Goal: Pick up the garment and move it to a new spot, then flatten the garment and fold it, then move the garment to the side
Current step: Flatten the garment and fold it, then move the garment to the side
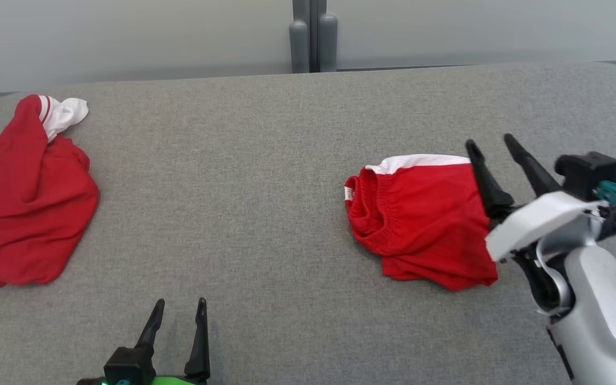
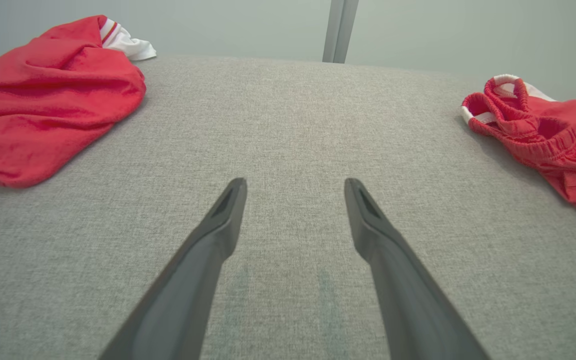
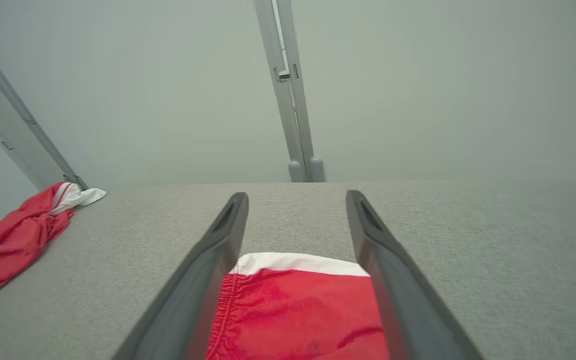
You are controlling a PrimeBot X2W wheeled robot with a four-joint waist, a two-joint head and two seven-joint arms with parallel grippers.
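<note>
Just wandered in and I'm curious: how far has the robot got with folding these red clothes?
Looks done: the red shorts lie folded on the right of the grey table. In hand: nothing; the right gripper stands open over their edge, the left gripper open and idle. Possibly left: the red garment on the left is bunched up, unfolded.

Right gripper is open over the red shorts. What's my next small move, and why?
Probably lift the right gripper up and back, clear of the red shorts: its jaws stand open, nothing is held, and the shorts lie folded on the grey surface. The crumpled red garment at the left, nearer the open left gripper, looks like the next job.
</note>
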